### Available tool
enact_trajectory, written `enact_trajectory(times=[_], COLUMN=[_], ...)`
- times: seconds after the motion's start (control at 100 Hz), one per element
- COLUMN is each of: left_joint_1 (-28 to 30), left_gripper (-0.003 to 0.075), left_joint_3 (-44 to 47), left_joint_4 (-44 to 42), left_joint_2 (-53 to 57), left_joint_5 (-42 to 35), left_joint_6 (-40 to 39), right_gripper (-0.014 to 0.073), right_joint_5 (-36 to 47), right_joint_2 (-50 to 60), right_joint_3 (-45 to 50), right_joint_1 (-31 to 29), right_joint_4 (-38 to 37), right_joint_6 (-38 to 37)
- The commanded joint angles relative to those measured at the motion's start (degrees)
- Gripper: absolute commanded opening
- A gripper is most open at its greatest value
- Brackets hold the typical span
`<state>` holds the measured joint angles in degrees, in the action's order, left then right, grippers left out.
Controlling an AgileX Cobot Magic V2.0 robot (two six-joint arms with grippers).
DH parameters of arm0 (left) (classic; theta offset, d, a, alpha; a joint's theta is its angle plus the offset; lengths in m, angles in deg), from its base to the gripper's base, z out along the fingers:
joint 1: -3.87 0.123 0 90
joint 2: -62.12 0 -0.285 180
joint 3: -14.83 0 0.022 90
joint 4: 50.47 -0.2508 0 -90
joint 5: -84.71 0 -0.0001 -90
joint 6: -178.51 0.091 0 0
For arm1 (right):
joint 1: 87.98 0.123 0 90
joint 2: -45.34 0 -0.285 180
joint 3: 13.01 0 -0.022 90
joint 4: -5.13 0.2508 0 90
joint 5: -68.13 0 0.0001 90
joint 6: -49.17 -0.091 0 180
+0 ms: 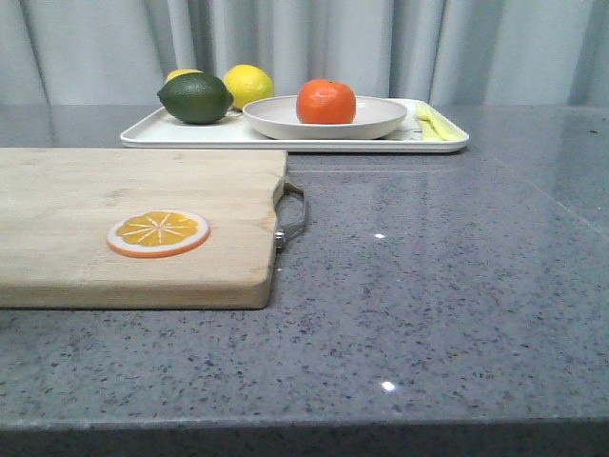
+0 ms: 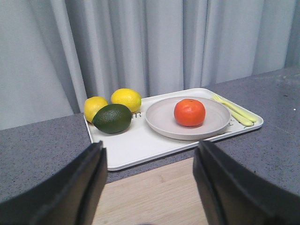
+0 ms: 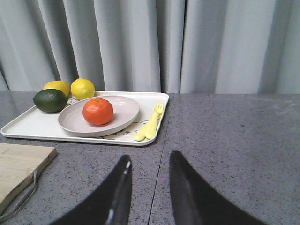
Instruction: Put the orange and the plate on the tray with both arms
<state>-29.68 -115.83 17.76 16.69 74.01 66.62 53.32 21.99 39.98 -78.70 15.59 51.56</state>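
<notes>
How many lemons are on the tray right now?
2. Both sit at the tray's far left corner behind the lime: one lemon at the left edge, the other lemon beside it, nearer the plate.

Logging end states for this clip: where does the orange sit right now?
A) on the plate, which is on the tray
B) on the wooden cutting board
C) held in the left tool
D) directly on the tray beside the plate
A: the orange rests on the plate, which lies on the tray; both tools are empty.
</notes>
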Motion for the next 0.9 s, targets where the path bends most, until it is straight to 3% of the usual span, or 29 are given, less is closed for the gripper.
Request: enact_trajectory(times=[0.0, 0.09, 0.2, 0.24, 0.89], left_joint_1=[0.1, 0.1, 0.1, 0.1, 0.1], left_gripper=[0.0258, 0.0144, -0.0018, -0.0018, -0.0019], left_joint_3=[-1.4, -1.4, -1.4, -1.4, -1.4], left_joint_4=[-1.0, -1.0, -1.0, -1.1, -1.1], left_joint_2=[0.1, 0.1, 0.1, 0.1, 0.0], left_joint_5=[-2.0, -2.0, -2.0, -2.0, -2.0], left_joint_6=[-0.1, -0.1, -0.1, -0.1, -0.1], right_gripper=[0.0221, 0.0155, -0.0020, -0.0073, -0.0067], right_joint_5=[5.0, 5.3, 5.3, 5.3, 4.4], right_joint_2=[-0.3, -0.3, -0.3, -0.3, -0.3], right_joint_3=[-1.4, -1.4, -1.4, -1.4, -1.4], right_joint_1=[-0.2, -0.2, -0.2, -0.2, -0.2], right_joint_4=[-0.4, -0.4, -0.4, -0.4, -0.4], right_joint_6=[0.6, 0.6, 0.6, 0.6, 0.6])
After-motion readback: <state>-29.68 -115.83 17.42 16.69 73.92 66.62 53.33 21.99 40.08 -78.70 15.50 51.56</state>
